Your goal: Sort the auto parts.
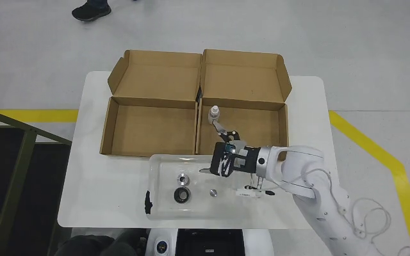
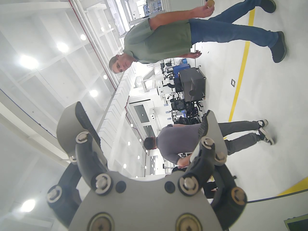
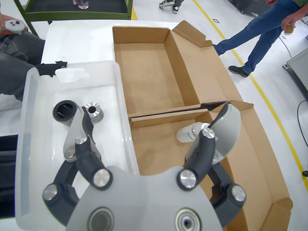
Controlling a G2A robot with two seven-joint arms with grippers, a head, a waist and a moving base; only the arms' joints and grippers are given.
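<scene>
My left gripper (image 2: 143, 111) points out at the room rather than at the table, its jaws spread wide with nothing between them. On the white table (image 1: 301, 89), the left cardboard box (image 1: 154, 131) sits farthest left, its lid folded back on the far side. On the near side of both boxes, just beside them, lies the clear bin (image 3: 26, 126), with a torn scrap of black tape (image 3: 49, 69) on its left wall. In the left part of the bin a metal cylinder (image 3: 94, 111) stands upright. A black ring (image 3: 64, 111) sits just beside it on the near side. A small round part (image 1: 213, 192) lies a little to their right, apart from both. The right cardboard box (image 1: 256, 128) sits against the left one, also with its lid back. A white bottle (image 3: 190, 133) is on its floor, near the box's left wall. My right gripper (image 3: 154, 116) hangs over the line where bin and right box meet, opened wide and gripping nothing. One finger is over the bin beside the cylinder, and the other is over the box in front of the bottle. I cannot tell whether that finger touches the bottle.
</scene>
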